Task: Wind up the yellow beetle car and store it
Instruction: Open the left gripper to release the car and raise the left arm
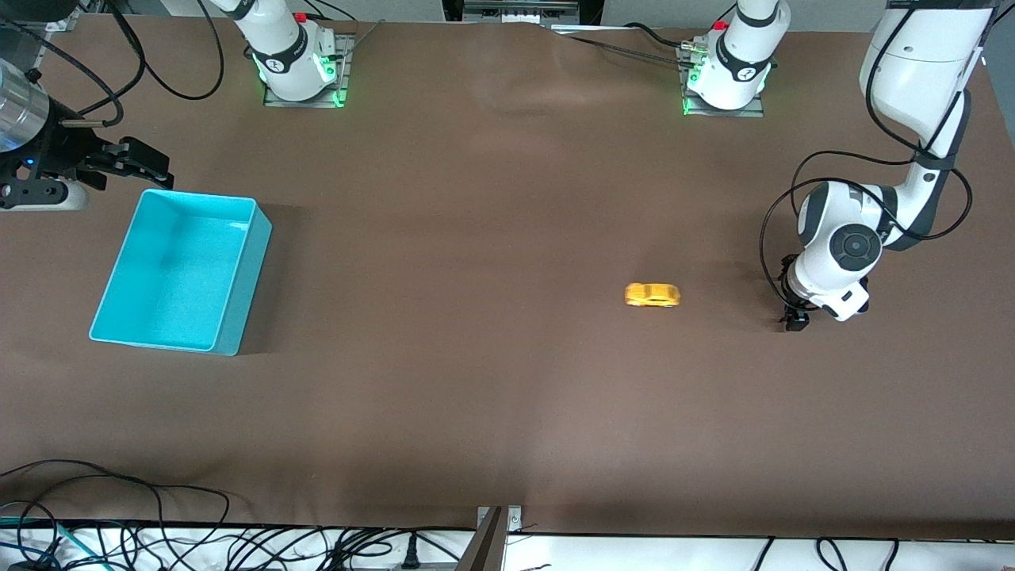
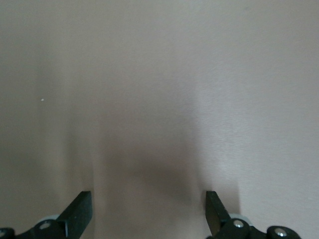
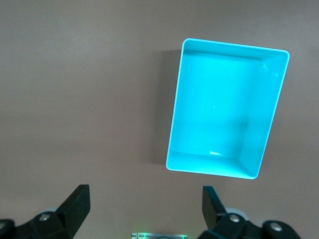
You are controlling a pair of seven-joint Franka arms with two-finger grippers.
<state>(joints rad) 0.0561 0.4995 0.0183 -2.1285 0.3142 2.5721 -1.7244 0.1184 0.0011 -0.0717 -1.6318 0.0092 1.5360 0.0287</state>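
Nearest the front camera sits the turquoise bin point(image 1: 181, 274), empty, toward the right arm's end of the desk point(image 1: 492, 381); slightly farther, toward the left arm's end, rests the yellow beetle car point(image 1: 653, 295) on its wheels, well apart from the bin; the left gripper point(image 1: 795, 319) hangs low just beside it, fingers spread wide over bare desk, holding nothing; the right gripper point(image 1: 127, 161) waits wide open above the desk beside the bin; the car looks light, rigid and slick, probably best pinched across its flat sides above the wheels.
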